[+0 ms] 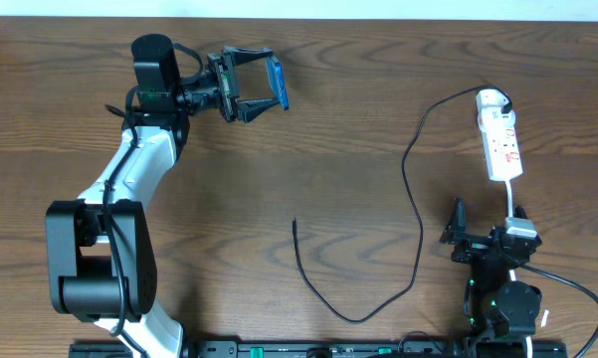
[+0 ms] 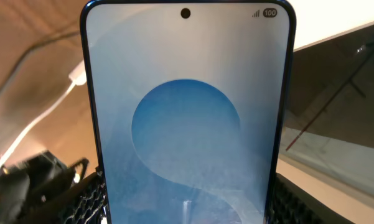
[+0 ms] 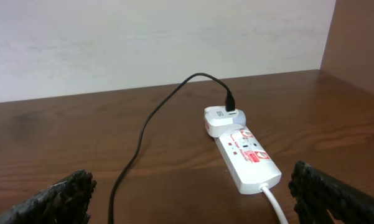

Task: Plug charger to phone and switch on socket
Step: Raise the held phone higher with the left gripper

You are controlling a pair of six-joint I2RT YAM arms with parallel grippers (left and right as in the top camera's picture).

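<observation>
overhead | left jaws hold phone (image 1: 277, 84) | right jaws wide, socket (image 1: 500, 137) ahead

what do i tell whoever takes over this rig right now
Left hand: shut on the small blue-screened smartphone, held upright over the back middle of the brown wooden table.
Right hand: open, empty, facing the narrow white power strip with red markings.
Thin black charger cable: one end in the white adapter on the strip, plug tip loose mid-table.
Done: phone grasped.
Left: plug the tip into the phone and switch on the strip.
</observation>
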